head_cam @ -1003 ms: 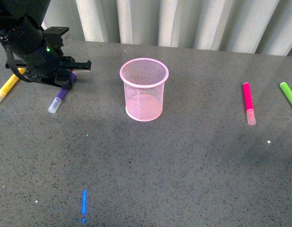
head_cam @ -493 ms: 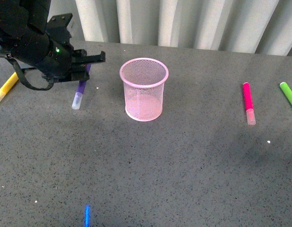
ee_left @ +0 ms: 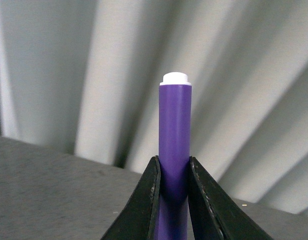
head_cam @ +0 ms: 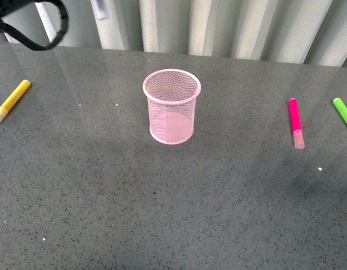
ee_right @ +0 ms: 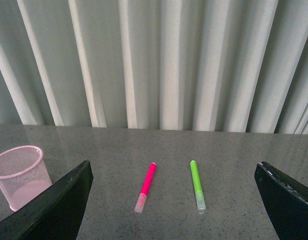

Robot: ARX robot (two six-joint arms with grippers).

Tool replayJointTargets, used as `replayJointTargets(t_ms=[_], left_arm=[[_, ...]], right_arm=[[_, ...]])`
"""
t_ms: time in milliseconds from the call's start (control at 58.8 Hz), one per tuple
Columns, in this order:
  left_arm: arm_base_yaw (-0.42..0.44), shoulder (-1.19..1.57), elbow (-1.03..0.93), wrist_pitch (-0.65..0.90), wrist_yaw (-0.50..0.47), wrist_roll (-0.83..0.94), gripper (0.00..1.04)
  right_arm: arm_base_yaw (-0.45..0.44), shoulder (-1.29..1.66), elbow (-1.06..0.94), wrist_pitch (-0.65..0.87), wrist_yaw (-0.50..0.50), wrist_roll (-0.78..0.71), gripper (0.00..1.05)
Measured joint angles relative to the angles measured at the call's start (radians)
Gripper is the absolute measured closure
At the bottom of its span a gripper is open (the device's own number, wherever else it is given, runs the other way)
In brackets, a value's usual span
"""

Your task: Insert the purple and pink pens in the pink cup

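The grey table has lost one item. The far-left spot where the purple pen lay a second ago is bare now. The left arm has risen out of the top of the front view. Only its cable loop and the pen's pale cap show there, in front of the curtain. In the wrist view the left gripper pinches the purple pen between both fingers, and its butt end stands out past them. The pickup looks done, so I judge the carry to the pink cup comes next.

The cup has not moved. It stands upright near the table's middle, with bare surface all round it and nothing above its open mouth. The right gripper is spread wide and empty, over the right side. The pink pen lies there untouched, well apart from the cup. Near it, the green marker runs close to the picture's right edge. The yellow marker lies at the left edge, clear of any path to the cup.
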Motion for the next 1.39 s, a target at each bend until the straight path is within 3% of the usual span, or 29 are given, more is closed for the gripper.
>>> replayJointTargets(t_ms=[170,306,1361,1395], left_arm=[[-0.161,0.102,-0.029,0.118,-0.045,-0.003,0.92],[-0.197,0.190,-0.023,0.151,-0.061,0.002,0.92],[-0.156,0.288,0.060,0.035,-0.089,-0.123,0.92],[-0.156,0.282,0.051,0.018,-0.092,-0.135,0.89]], right_arm=[[0.000,0.000,0.000,0.000,0.000,0.000,0.07],[0.000,0.000,0.000,0.000,0.000,0.000,0.07],[0.000,0.000,0.000,0.000,0.000,0.000,0.07],[0.000,0.000,0.000,0.000,0.000,0.000,0.07]])
